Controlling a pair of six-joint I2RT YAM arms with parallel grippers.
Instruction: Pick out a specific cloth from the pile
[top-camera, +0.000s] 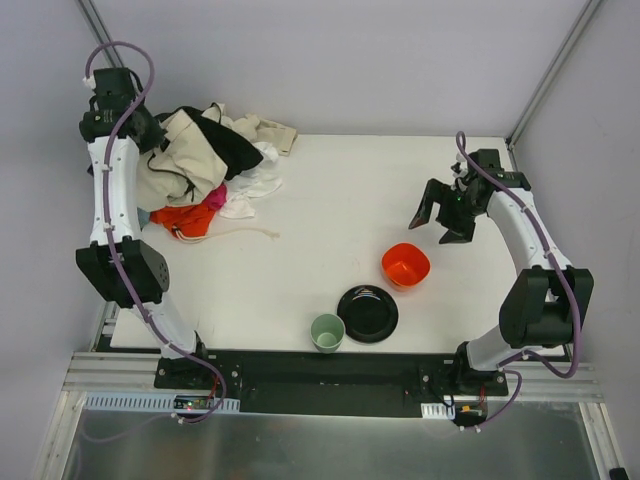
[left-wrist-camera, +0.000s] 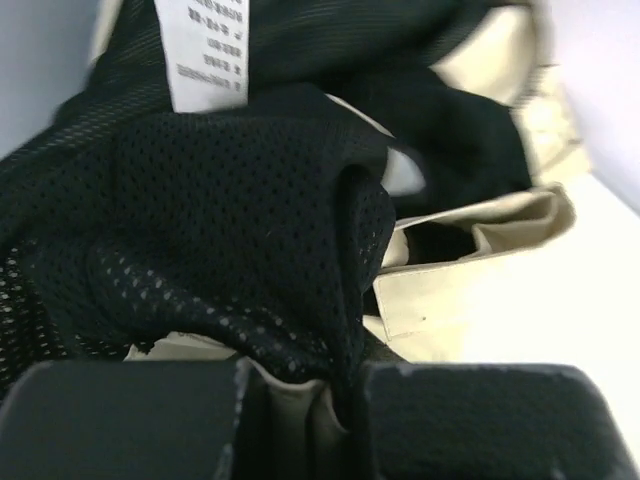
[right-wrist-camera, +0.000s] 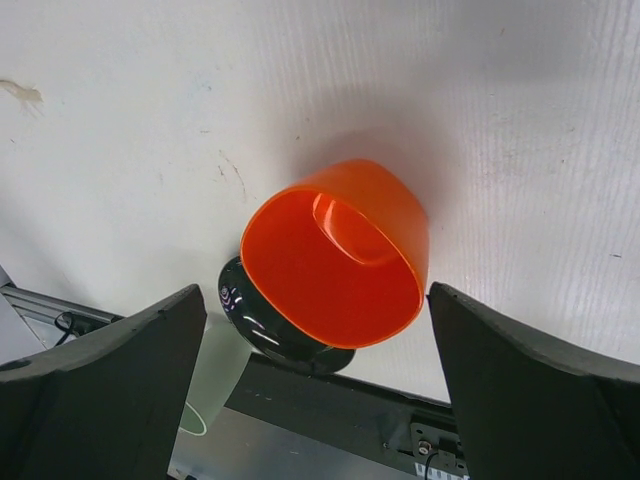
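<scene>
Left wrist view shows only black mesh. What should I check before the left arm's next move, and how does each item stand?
1. Cloth exposed: ok. It lies at the near edge of the pile, beside a pink piece.
2. Left jaws at the cloth: not ok. They sit at the pile's far left, against black mesh.
3. Left jaws free of fabric: not ok. They are shut, with beige fabric between them.
4. Right jaws out of the way: ok. They are open above the table, near the bowl.
5. Bowl, plate and cup apart from the pile: ok.
</scene>
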